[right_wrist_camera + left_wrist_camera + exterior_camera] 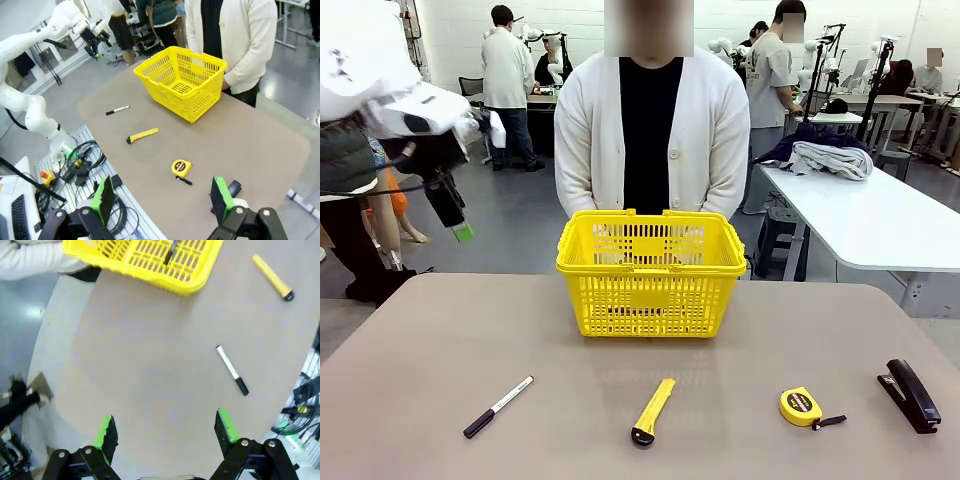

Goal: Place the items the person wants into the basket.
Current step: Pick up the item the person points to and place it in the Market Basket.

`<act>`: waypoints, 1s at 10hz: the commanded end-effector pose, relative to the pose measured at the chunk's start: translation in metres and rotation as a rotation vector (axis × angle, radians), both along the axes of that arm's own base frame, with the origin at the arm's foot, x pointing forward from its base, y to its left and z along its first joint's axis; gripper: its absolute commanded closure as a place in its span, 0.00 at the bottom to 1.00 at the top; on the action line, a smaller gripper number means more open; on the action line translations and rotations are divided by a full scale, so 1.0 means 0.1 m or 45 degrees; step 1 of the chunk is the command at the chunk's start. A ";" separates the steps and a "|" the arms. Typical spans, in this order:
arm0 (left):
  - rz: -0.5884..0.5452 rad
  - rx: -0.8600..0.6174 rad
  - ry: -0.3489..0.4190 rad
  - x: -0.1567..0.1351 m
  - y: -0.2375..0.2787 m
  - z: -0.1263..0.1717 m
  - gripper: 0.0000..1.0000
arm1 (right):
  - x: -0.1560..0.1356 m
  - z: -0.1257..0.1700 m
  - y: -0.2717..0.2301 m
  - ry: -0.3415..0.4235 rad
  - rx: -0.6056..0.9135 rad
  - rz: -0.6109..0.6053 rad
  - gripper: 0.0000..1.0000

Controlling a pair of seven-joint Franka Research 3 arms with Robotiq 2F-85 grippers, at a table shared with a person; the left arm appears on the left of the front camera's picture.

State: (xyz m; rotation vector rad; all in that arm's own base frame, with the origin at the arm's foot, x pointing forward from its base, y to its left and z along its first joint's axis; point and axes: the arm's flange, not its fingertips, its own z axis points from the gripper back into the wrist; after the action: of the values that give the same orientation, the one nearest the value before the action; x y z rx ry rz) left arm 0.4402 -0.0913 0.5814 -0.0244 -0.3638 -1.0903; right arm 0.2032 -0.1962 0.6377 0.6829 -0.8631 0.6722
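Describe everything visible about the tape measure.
The tape measure is a round yellow case, plastic by its look, with a dark label on its upper face and a short black strap trailing toward the stapler. It lies flat on the table, between utility knife and stapler, touching neither.

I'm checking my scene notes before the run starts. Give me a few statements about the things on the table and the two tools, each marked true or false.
1. The utility knife lies between the marker and the tape measure. True.
2. The stapler sits inside the yellow shopping basket. False: it lies on the table, right of the tape measure and outside the basket.
3. The left tool and the right tool are open and hold nothing. True.
4. The left tool touches the marker. False: it hangs above the table, apart from the marker.
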 end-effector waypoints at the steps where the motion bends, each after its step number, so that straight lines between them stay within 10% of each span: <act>1: -0.074 -0.361 -0.039 -0.20 0.66 0.30 0.00 | 0.01 0.01 0.00 -0.022 0.019 0.016 0.00; 6: -0.157 -0.844 -0.112 -0.64 2.25 0.27 0.00 | 0.01 0.01 0.00 -0.022 0.019 0.016 0.00; 10: -0.044 -0.794 -0.277 -1.25 2.56 0.29 0.00 | 0.01 0.01 0.00 -0.022 0.019 0.016 0.00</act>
State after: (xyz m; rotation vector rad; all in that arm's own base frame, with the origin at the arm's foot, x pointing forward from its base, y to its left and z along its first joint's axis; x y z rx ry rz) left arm 0.3329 0.1796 0.6082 -0.5306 -0.8659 -0.9920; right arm 0.2033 -0.1960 0.6376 0.6827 -0.8617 0.6732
